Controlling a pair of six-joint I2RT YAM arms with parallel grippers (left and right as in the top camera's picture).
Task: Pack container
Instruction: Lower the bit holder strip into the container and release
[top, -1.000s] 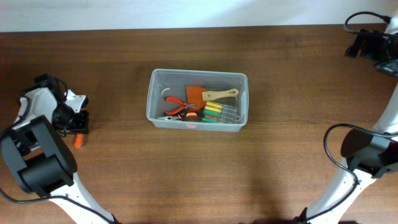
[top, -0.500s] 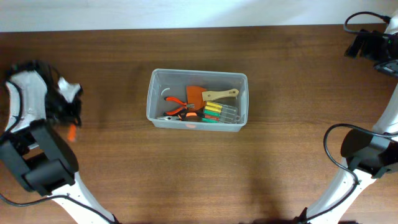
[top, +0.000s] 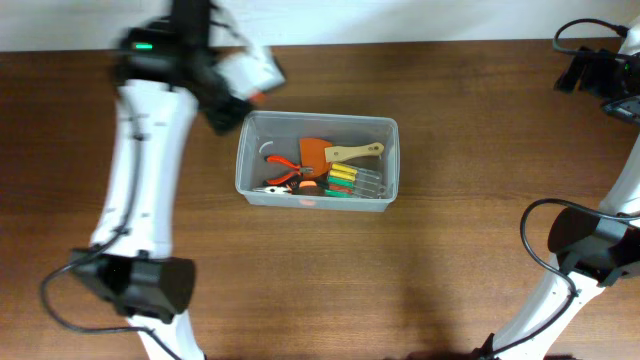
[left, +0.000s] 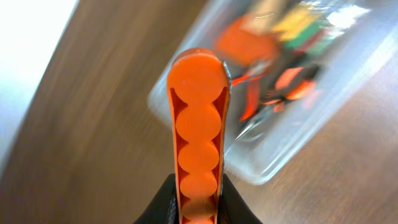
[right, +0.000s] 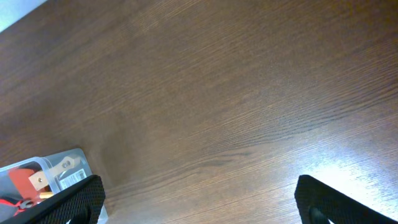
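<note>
The container (top: 242, 160), a translucent clear-greyish bin, stands mid-table and holds orange pliers (top: 288, 170), an orange scraper with a wooden handle (top: 340, 153) and several green and yellow tools (top: 345, 182). My left gripper (top: 245, 100) hovers just off the bin's far left corner, shut on an orange ribbed tool (left: 198, 137) that sticks out ahead of the fingers. In the left wrist view the blurred container (left: 298, 118) lies beyond the tool's tip. My right gripper (right: 199, 205) is wide open and empty, high at the far right, with the container's corner (right: 62, 168) at the frame's lower left.
Bare brown wooden table (top: 300, 280) surrounds the bin. A pale wall edge (top: 400, 20) runs along the table's far side. My right arm's base (top: 590, 250) and cables stand at the right edge.
My left arm has swung from the table's left edge up and right to the bin's far left corner, carrying the orange tool off the table. The right arm has not moved.
</note>
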